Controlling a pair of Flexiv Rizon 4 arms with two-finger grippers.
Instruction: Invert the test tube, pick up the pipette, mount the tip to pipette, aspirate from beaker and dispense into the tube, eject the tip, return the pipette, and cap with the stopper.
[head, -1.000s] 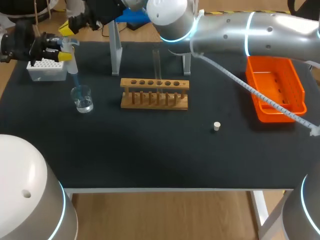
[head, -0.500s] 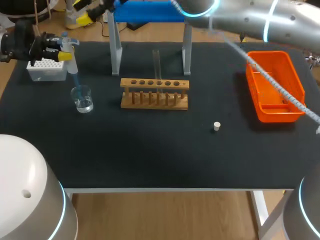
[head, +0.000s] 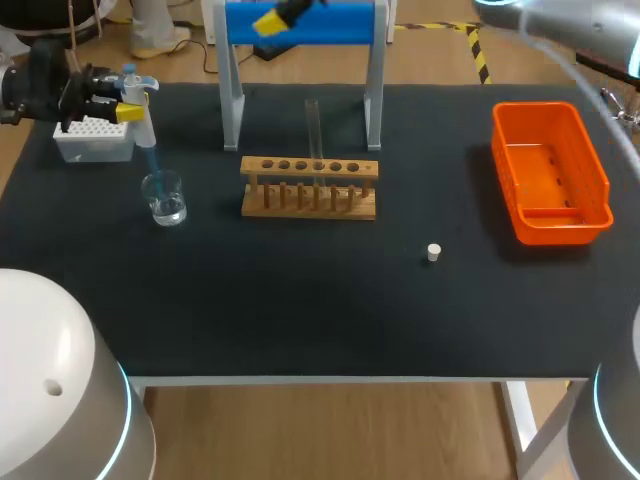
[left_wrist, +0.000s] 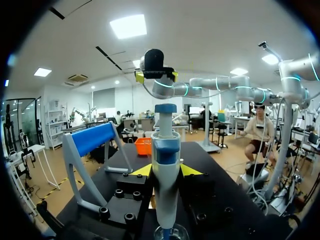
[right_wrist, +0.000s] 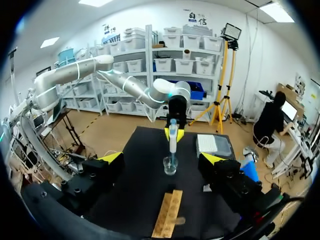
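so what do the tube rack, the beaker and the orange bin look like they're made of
Tube rack: looks like unfinished light wood, tan and matte with dowel pegs. Beaker: clear glass or plastic, see-through with glints; can't tell which. Orange bin: likely moulded plastic, uniform bright colour, slight sheen.

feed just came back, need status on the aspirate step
Left gripper shut on pipette, tip down in the beaker. Right gripper open, empty, high by the blue stand. Nothing blocking the tube in the rack.
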